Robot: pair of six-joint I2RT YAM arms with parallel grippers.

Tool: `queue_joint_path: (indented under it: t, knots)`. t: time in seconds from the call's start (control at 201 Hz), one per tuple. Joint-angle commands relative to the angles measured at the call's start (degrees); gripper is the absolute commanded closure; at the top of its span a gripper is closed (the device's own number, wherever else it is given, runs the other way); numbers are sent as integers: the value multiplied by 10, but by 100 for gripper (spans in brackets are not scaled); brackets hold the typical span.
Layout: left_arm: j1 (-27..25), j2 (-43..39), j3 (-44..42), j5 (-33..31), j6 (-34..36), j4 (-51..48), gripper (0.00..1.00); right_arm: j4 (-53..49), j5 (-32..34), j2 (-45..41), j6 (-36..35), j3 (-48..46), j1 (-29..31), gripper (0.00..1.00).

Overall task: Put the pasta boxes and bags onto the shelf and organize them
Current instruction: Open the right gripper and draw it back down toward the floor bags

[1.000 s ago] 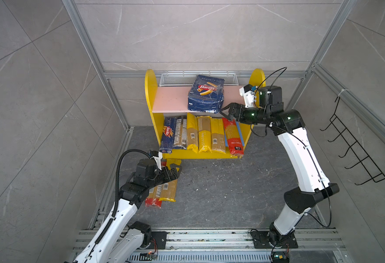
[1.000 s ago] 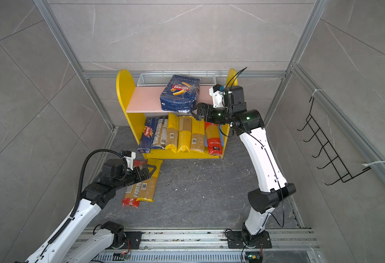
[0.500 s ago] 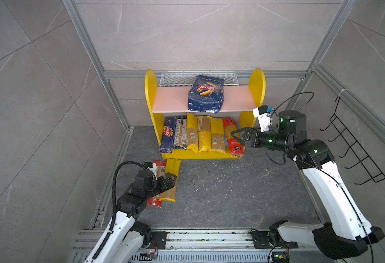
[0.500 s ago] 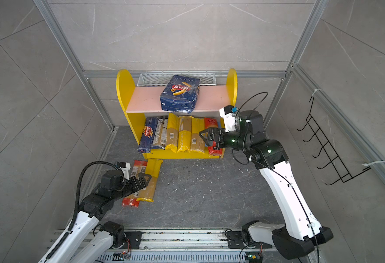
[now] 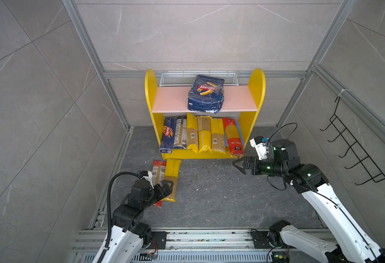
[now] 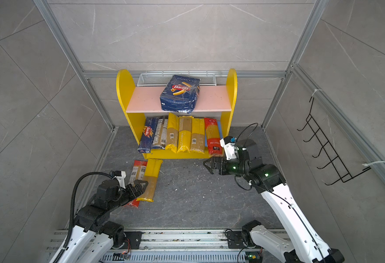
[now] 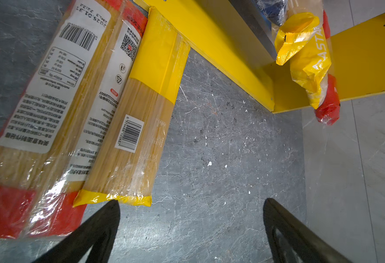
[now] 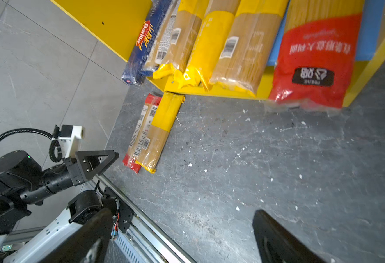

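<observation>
Left gripper (image 7: 191, 201) gapes empty at the near ends of the yellow-ended bag (image 5: 172, 173) and red-ended bag (image 5: 158, 169), on the floor (image 5: 209, 189) by the shelf's (image 5: 150, 95) front-left corner. Right gripper (image 5: 238, 165) (spread too, holding nothing) hangs off the front-right corner; the rigatoni pack (image 5: 206, 94) sits on the upper board.

1. A robot lab cell; grey panels (image 5: 39, 91) wall three sides, framed by aluminium struts (image 5: 90, 52);
2. a left arm (image 5: 121, 241) and a right arm (image 5: 337, 211) stand on a front rail (image 5: 209, 236);
3. a scuffed dark floor (image 5: 209, 193) bears a small shelf (image 5: 150, 95); a wire rack (image 5: 360, 148) hangs on one wall.
</observation>
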Motion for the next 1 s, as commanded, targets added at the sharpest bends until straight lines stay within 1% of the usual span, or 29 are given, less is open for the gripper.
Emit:
queue_joint_path:
  t: [0.0,0.269,0.453,0.672,0.832,0.991]
  knots:
    - [2,-5,-17,6,-12,-4,0,10,-2,-38,18,-44,5,2]
    - [3,-27,-79,7,-40,33,1,11,-9,-117,37,-145,13,2]
    - [3,-22,-92,9,-36,40,1,13,-12,-137,41,-196,17,2]
    - [3,-18,-98,9,-34,40,1,37,-11,-135,49,-240,28,2]
    - [2,-13,-103,5,-31,41,1,63,3,-114,55,-268,40,2]
    - [2,0,-107,-3,-25,45,2,97,47,-78,67,-288,81,2]
